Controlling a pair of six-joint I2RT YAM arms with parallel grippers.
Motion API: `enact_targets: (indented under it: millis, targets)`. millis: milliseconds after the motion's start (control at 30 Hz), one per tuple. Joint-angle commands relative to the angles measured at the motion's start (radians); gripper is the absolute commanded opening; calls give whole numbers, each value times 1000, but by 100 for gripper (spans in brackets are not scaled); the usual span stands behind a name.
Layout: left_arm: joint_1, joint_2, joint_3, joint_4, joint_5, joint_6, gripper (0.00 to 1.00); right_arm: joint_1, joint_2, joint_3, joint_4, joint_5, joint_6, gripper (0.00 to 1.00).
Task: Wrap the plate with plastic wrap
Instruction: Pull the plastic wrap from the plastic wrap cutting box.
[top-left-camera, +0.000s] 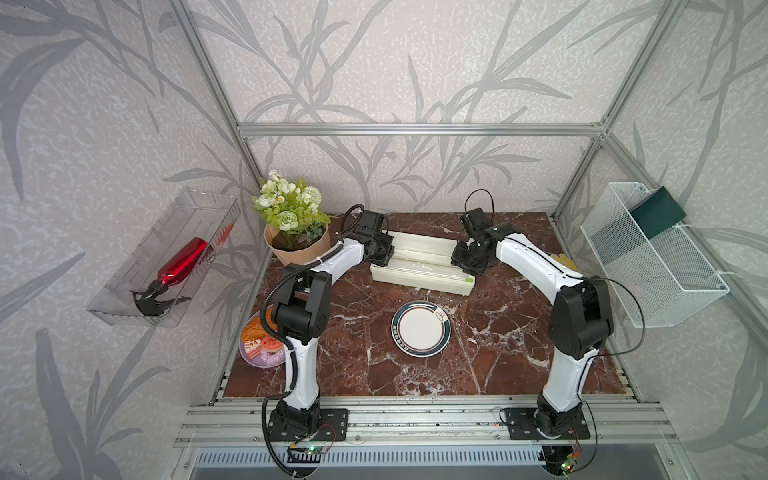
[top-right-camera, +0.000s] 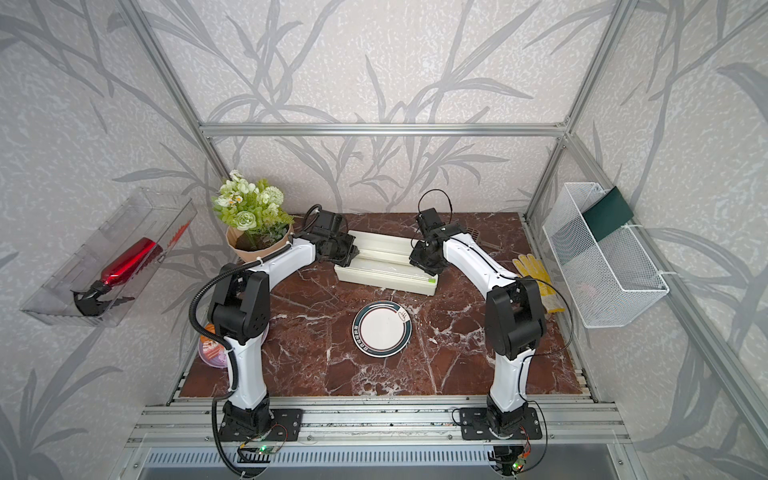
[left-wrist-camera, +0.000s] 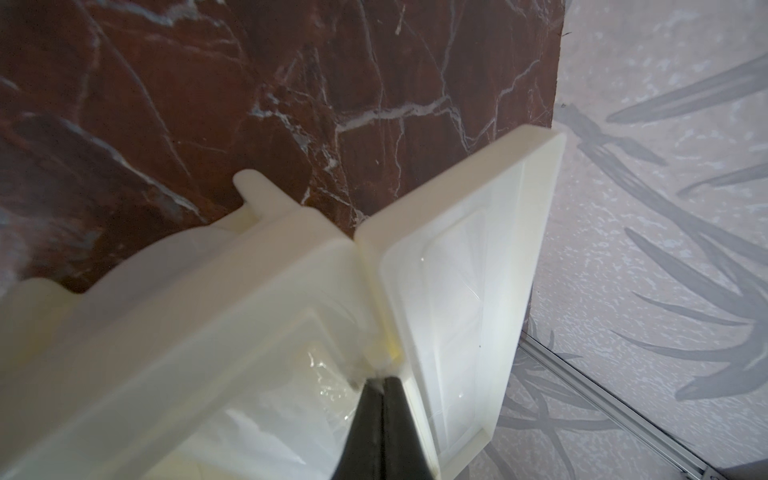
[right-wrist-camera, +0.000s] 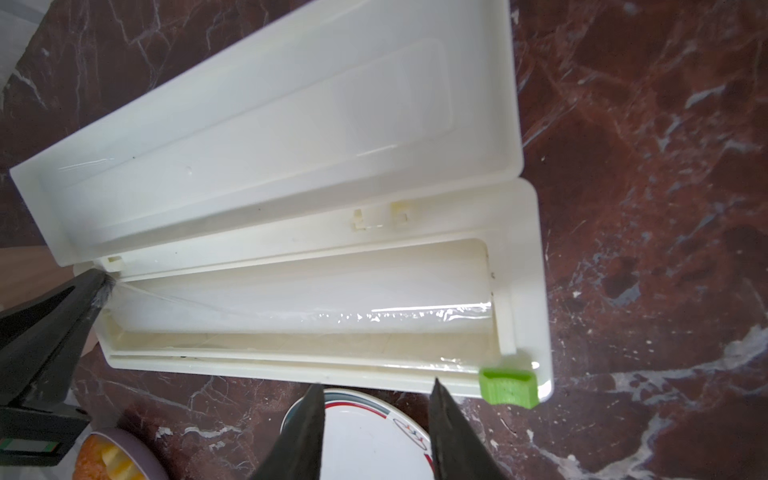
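White and bare, the plate (top-left-camera: 420, 328) lies uncovered at lower centre in both top views, just below the opened dispenser box (top-left-camera: 419, 266). Left wrist view: the left gripper (left-wrist-camera: 380, 380) is clenched on a corner of the plastic wrap (left-wrist-camera: 328, 384). Right wrist view: the right gripper (right-wrist-camera: 376, 386) stands parted and empty, near the box. Pulling out, cutting and covering are all left to do.
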Motion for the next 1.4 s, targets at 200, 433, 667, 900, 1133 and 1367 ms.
enact_targets:
  millis: [200, 433, 667, 900, 1133, 1367]
  targets:
    - [7, 17, -23, 54, 18, -44, 0, -15, -30, -96, 39, -17, 336, 44]
    - [7, 22, -25, 68, 31, -44, 0, -20, -43, -167, 175, -9, 445, 51]
    - [9, 22, -31, 72, 37, -42, 0, -26, -29, -197, 232, 1, 516, 49]
    - [9, 23, -33, 74, 41, -39, 0, -26, -12, -210, 227, 11, 547, 46]
    - [10, 19, -34, 69, 44, -32, 0, -26, 16, -216, 217, 20, 547, 45]
    - [10, 17, -37, 72, 50, -24, 0, -24, 76, -195, 241, -26, 529, 42]
